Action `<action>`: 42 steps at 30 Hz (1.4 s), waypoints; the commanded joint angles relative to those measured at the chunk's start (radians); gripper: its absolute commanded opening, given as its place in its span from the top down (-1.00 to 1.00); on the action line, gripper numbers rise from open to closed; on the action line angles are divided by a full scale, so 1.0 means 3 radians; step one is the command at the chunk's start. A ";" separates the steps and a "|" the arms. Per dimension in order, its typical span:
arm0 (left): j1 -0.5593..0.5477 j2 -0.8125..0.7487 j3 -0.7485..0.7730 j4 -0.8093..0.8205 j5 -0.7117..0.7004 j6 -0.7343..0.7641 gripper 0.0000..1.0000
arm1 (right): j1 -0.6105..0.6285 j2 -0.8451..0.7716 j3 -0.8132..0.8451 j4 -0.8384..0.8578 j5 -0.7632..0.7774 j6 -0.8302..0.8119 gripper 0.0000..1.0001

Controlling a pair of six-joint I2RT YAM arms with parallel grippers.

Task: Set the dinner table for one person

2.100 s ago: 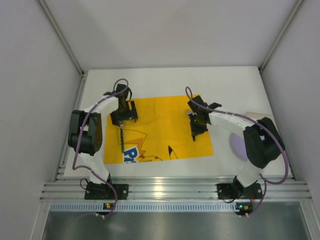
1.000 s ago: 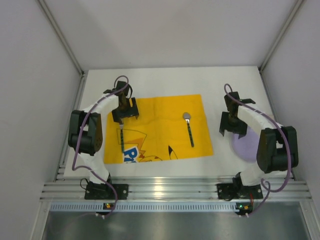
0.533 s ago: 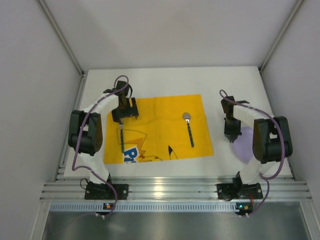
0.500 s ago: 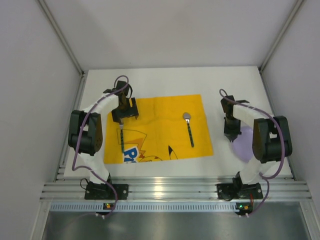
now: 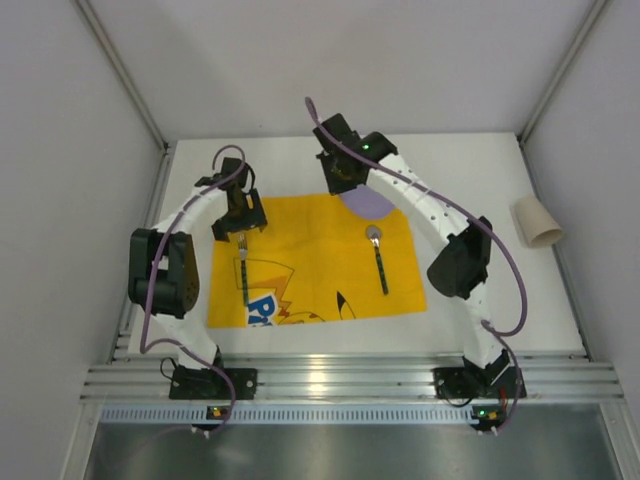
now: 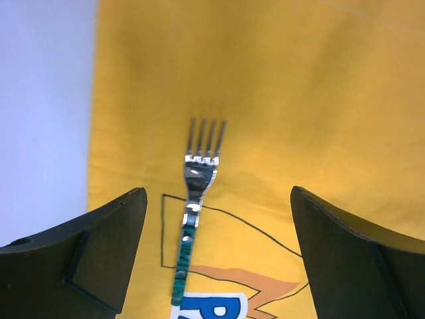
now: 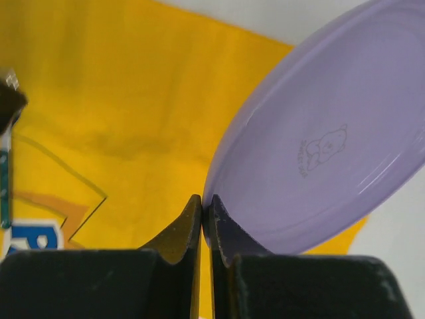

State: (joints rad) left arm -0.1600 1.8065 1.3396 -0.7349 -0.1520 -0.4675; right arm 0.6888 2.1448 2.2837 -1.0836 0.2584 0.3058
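Pinching the purple plate [image 7: 319,166] by its rim in the right gripper [image 7: 202,207] above the placemat [image 5: 320,265]; hovering the left gripper [image 5: 240,220], spread wide, over the fork [image 6: 194,212] there.

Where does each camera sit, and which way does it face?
Top external: above and behind the bases, looking down on the table; both arms, left tool and right tool show.
Left wrist: on the left wrist, looking down at the fork on the yellow placemat; its open fingers frame it.
Right wrist: looks along its fingers shut on the purple plate rim.
Shared: both wrist views show the placemat.
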 commanded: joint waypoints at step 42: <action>0.0779 -0.1046 -0.0502 -0.0388 -0.0159 -0.0574 -0.83 | -0.0172 -0.1052 -0.2026 0.1353 -0.1445 0.0227 -0.99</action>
State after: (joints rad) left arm 0.0856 1.5814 1.2015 -0.8417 -0.2527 -0.6891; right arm 0.8749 2.1338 1.8561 -0.8825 -0.2886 0.2394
